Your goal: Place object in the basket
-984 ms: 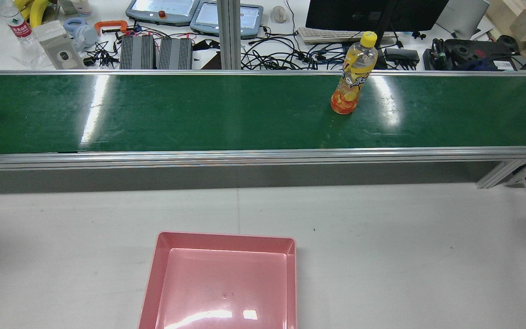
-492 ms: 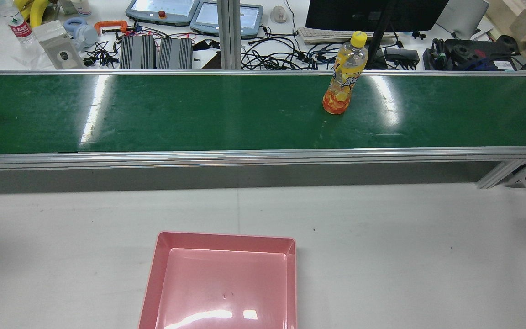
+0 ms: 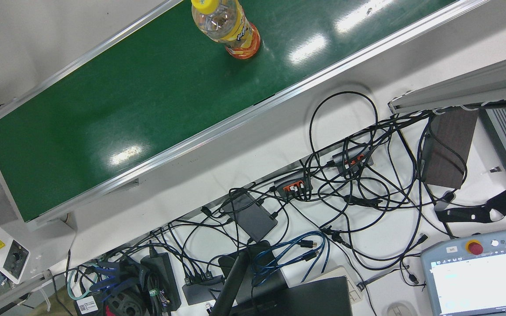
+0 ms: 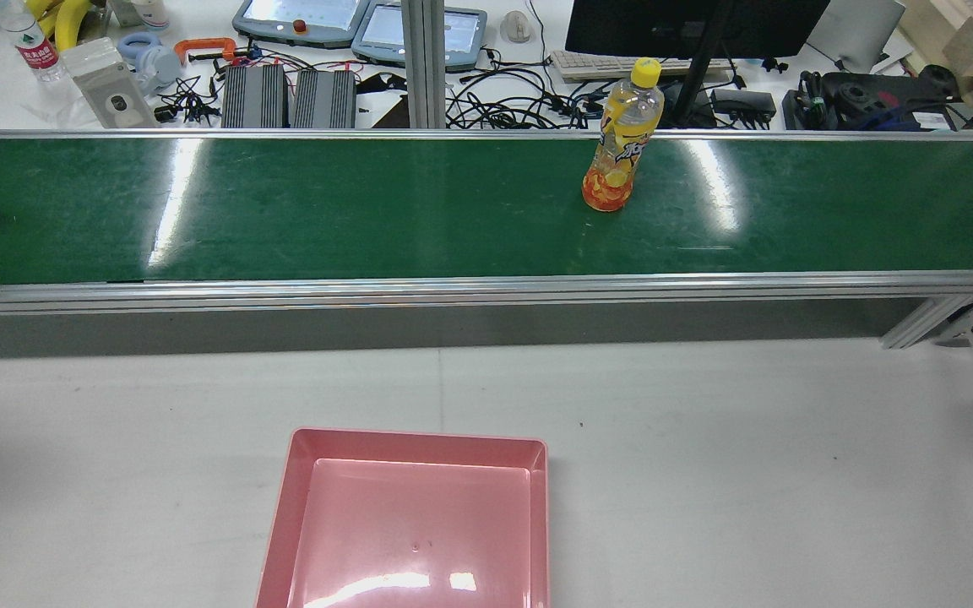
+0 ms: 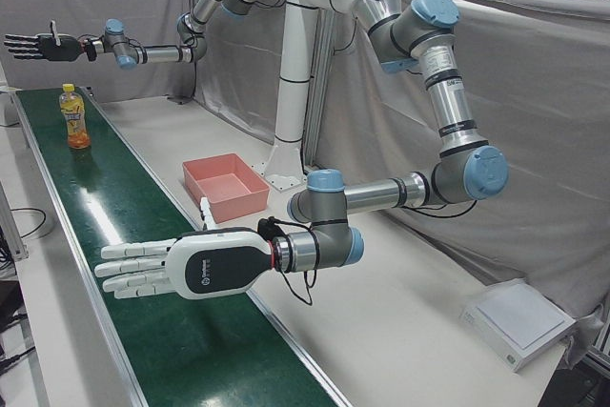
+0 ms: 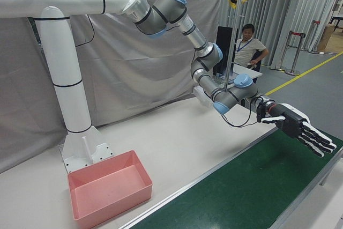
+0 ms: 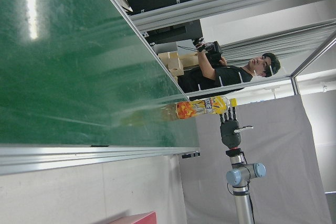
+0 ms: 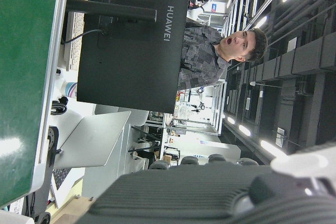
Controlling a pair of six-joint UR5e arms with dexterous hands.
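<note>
An orange-drink bottle (image 4: 617, 143) with a yellow cap stands upright on the green conveyor belt (image 4: 368, 211), right of centre in the rear view. It also shows in the front view (image 3: 229, 28), the left-front view (image 5: 74, 116) and the left hand view (image 7: 202, 108). The pink basket (image 4: 415, 437) sits empty on the white table, in front of the belt. My left hand (image 5: 181, 269) is open and flat over the belt, far from the bottle. My right hand (image 5: 33, 45) is open above the belt's other end, beyond the bottle; the right-front view (image 6: 297, 127) also shows it.
The belt has aluminium side rails (image 4: 453, 291). Behind it, a desk carries cables (image 3: 345, 184), a monitor (image 4: 689, 25), teach pendants (image 4: 301, 17) and boxes. A person (image 6: 249, 46) stands past the belt's end. The arms' white pedestal (image 5: 291, 83) rises behind the basket (image 5: 246, 205).
The bottle has moved to the left along the belt in the rear view, staying upright. The basket has not moved.
</note>
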